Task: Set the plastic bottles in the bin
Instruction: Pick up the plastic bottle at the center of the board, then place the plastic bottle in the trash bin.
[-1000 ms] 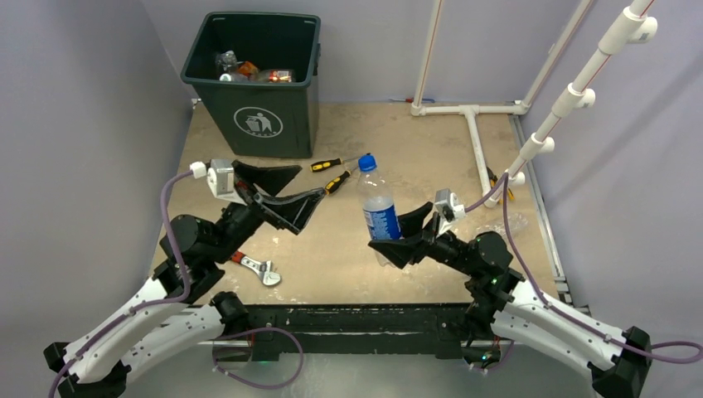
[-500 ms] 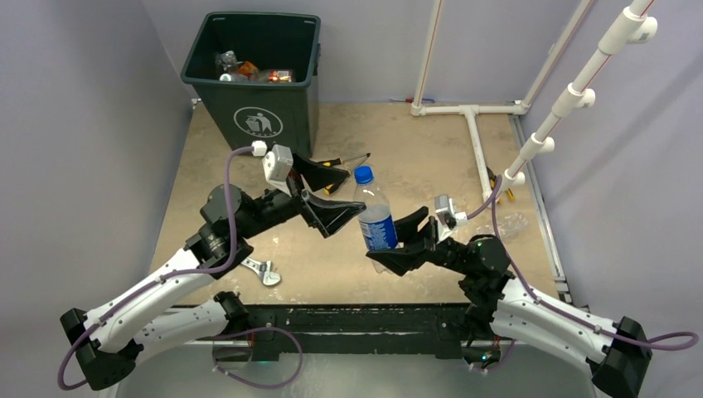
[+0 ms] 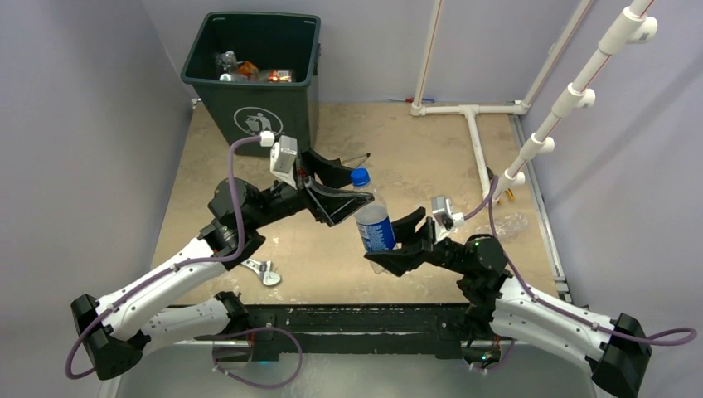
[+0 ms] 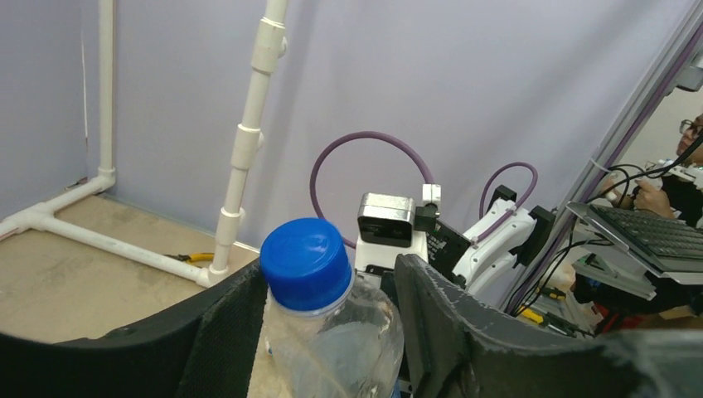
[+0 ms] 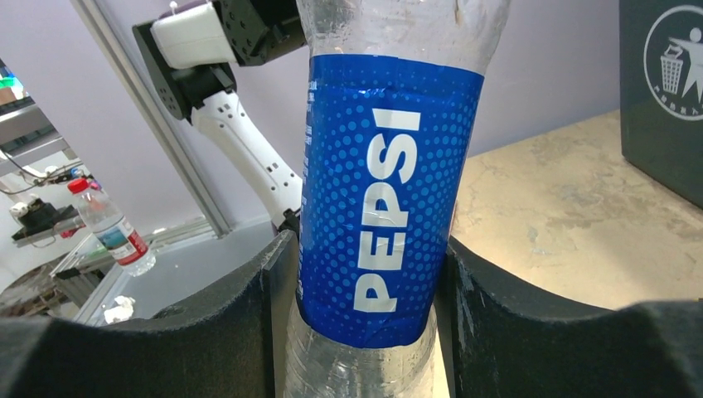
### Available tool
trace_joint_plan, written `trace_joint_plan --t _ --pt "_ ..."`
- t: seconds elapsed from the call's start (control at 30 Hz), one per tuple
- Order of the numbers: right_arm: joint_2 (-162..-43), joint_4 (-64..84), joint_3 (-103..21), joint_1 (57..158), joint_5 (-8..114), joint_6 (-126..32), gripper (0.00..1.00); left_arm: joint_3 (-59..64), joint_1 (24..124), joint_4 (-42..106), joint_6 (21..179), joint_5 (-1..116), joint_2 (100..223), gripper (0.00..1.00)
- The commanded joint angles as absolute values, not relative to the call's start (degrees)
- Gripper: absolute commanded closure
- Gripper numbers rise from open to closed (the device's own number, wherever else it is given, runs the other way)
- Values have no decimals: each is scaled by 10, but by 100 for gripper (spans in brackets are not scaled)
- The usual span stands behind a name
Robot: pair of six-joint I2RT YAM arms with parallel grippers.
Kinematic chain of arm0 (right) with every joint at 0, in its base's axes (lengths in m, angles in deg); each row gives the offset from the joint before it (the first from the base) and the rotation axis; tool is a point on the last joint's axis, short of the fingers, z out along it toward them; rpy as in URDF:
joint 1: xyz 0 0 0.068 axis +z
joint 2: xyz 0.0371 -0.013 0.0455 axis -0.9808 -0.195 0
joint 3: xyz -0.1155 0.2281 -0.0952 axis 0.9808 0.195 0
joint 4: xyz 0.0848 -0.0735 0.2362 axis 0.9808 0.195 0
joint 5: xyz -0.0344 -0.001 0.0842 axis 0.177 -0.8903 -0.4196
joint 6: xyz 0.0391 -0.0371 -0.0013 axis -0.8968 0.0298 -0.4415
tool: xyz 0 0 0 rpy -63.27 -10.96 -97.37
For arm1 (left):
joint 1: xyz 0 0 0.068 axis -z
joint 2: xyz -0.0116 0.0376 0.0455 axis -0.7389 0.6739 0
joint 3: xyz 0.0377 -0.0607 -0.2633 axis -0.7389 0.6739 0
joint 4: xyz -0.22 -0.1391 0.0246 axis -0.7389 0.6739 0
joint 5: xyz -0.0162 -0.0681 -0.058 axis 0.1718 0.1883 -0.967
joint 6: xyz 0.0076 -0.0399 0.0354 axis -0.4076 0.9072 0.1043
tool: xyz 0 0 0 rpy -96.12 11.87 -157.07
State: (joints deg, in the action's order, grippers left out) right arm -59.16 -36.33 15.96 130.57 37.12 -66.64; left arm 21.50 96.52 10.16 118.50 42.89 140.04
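Observation:
A clear plastic bottle [image 3: 375, 225] with a blue Pepsi label and a blue cap [image 4: 305, 264] stands nearly upright in the air over the middle of the table. My right gripper [image 3: 385, 245] is shut on its lower body, the pads pressed on both sides of the label [image 5: 383, 191]. My left gripper [image 4: 332, 290] has come in from the left and is closing round the bottle's neck just under the cap, with no firm grip yet. The dark green bin [image 3: 267, 124] stands at the back left with several bottles [image 3: 249, 73] inside.
A red-handled wrench [image 3: 260, 270] lies near the left arm's base. A screwdriver tip [image 3: 358, 157] shows behind the left gripper. White pipes [image 3: 474, 133] run along the back right, with a yellow-handled tool [image 3: 506, 189] beside them.
My left arm swung right from beside the bin to the bottle's top and its jaws narrowed round it. The right gripper shifted slightly toward the front with the bottle.

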Motion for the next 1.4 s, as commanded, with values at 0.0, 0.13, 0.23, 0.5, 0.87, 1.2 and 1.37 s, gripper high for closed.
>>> trace_joint_plan --t 0.0,0.13,0.23,0.5,0.87,1.2,1.37 --pt "-605 -391 158 1311 362 -656 71 186 968 50 1216 399 1413 49" --pt "-609 -385 153 1313 361 -652 71 181 968 54 1218 397 1417 56" --pt "-614 -373 150 1314 361 -644 71 177 968 49 1219 396 1417 63" --pt "-619 -350 144 1316 362 -647 55 169 968 60 1215 402 1418 100" --pt "-574 -169 69 1316 443 -680 1 98 968 181 1062 663 1361 100" --pt "-494 -50 71 1315 525 -686 1 8 968 26 762 956 1420 100" --pt "-486 -25 75 1315 557 -684 1 -110 948 -57 613 982 1551 100"
